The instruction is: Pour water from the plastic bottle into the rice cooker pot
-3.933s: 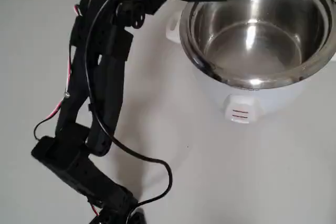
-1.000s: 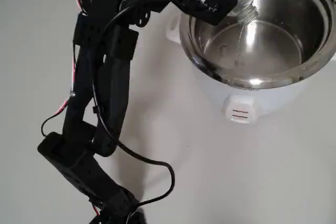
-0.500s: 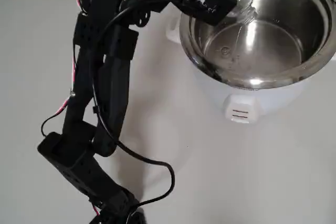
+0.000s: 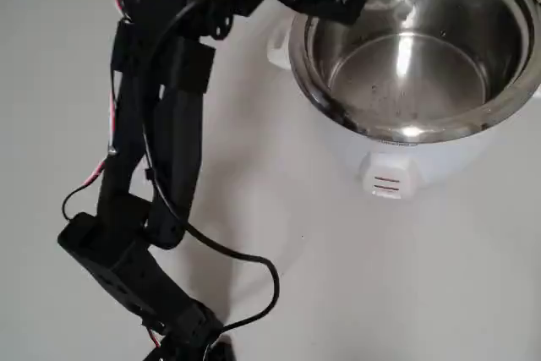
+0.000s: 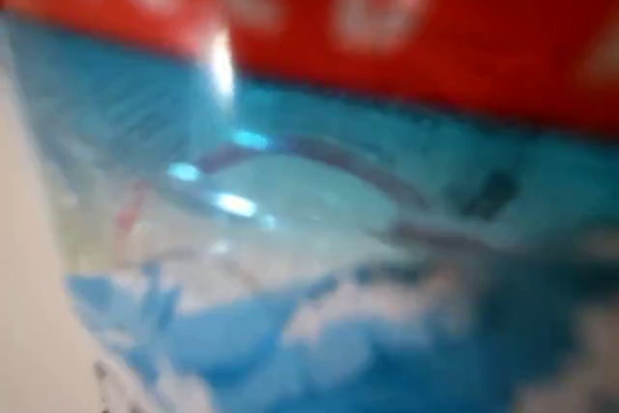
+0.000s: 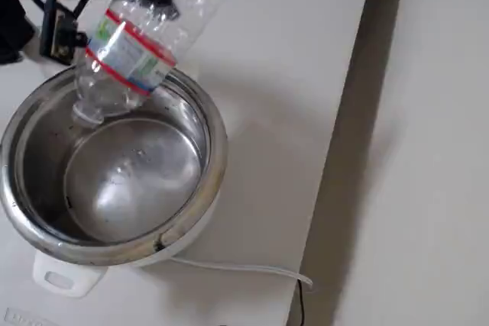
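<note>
I see the rice cooker pot wide open at its top, but the plastic bottle hangs tilted, mouth down, over its far rim in the fixed view and blocks that side. The arm crosses the table on the left of the overhead view. Right of the pot, a white cord lies near the table edge.

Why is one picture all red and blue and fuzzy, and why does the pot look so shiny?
In the wrist view the plastic bottle sits right against the lens, so its red and blue label is out of focus. In the overhead view the rice cooker pot mirrors the light as bright streaks. In the fixed view the pot casts a soft shadow on the table.
</note>
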Available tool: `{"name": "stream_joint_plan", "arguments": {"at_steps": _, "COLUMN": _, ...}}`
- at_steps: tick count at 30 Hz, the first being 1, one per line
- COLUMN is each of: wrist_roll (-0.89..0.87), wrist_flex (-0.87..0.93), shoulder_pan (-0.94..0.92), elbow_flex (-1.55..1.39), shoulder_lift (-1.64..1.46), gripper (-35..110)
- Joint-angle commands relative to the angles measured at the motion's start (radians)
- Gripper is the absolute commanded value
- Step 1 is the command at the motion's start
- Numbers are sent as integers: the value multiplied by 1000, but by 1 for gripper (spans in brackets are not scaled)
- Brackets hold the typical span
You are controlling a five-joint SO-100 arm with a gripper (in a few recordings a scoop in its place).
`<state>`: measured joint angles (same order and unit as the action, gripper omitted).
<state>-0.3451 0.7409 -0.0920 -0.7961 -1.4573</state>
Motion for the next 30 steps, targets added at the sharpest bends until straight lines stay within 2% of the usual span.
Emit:
{"name": "stream_joint_plan", "arguments": {"at_steps": 1, "wrist_roll": 244, "wrist_flex": 15, "shoulder_pan": 32, "elbow_flex": 87, "shoulder_lift": -54, "gripper": 19}}
{"name": "stream_joint_plan", "arguments": {"at_steps": 13, "wrist_roll": 1140, "wrist_flex": 140, "shoulder_pan": 155, "elbow_flex": 86, "shoulder_lift": -161, "gripper": 19}}
{"name": "stream_joint_plan", "arguments": {"at_steps": 18, "wrist_roll": 1365, "wrist_flex": 258, "shoulder_pan": 230, "elbow_flex": 83, "shoulder_lift": -249, "gripper": 19}}
{"name": "stream_joint_plan", "arguments": {"at_steps": 23, "wrist_roll": 1468, "wrist_flex": 356, "shoulder_pan": 302, "elbow_flex": 58, "shoulder_lift": -316, "gripper": 19}}
{"name": "stream_joint_plan", "arguments": {"at_steps": 25, "wrist_roll": 1514, "wrist_flex": 299, "shoulder_pan": 328, "elbow_flex": -109, "shoulder_lift": -405, "gripper": 19}}
{"name": "stream_joint_plan", "arguments": {"at_steps": 28, "wrist_roll": 1638, "wrist_flex": -52, "shoulder_pan": 367, "elbow_flex": -658, "shoulder_lift": -675, "gripper": 19}}
{"name": "stream_joint_plan", "arguments": {"at_steps": 30, "wrist_roll": 1681, "wrist_flex": -196, "shoulder_pan": 382, "elbow_flex": -927, "shoulder_lift": -793, "gripper": 19}}
